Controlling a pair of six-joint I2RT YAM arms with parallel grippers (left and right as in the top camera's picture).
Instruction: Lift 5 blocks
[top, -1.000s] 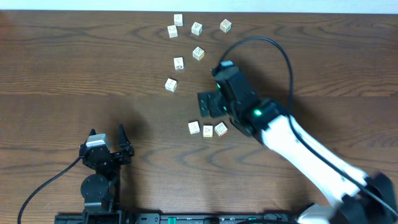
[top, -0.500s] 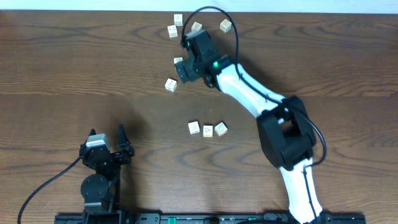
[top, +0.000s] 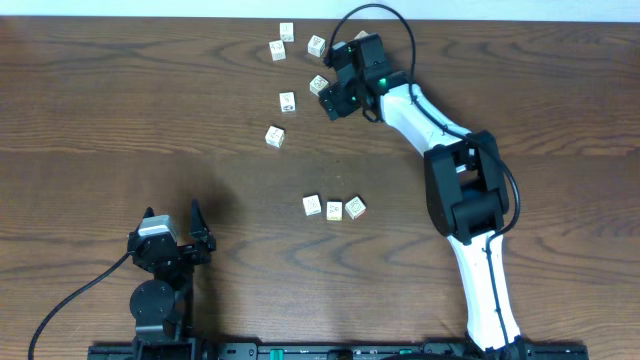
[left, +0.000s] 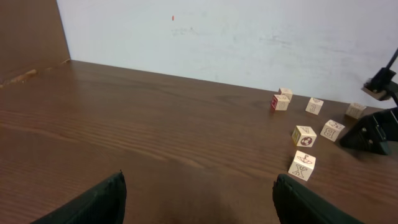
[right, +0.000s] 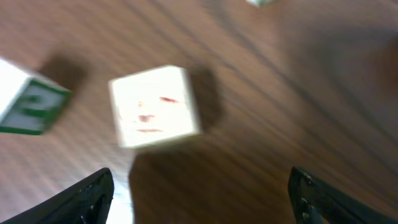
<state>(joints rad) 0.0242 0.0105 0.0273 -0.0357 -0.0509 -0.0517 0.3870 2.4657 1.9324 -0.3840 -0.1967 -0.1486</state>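
The blocks lie loose on the table (top: 120, 110), none in a container and none held. From overhead, six lie scattered at the far middle, close to the far edge. A row of three (top: 334, 209) sits nearer, about mid-table, each just beside the next.

The right gripper (top: 332, 86) hangs among the far scatter with its jaws wide, and one block (top: 319, 84) lies just in front of them. A pale corner behind its camera housing is too covered to identify.

The blurred right wrist view adds what overhead hides. A block with faint red marks (right: 155, 106) sits flat on the wood ahead of both fingertips, touched by neither. A green-printed block (right: 28, 102) lies to its left.

The left gripper (top: 172, 212) stands at the near left, well apart from every block, jaws wide and holding nothing. Its low view shows side faces, including a red-sided block (left: 278, 102), and a white wall (left: 217, 37) behind the far edge. Bare wood stretches from its fingers (left: 93, 202) to the blocks.
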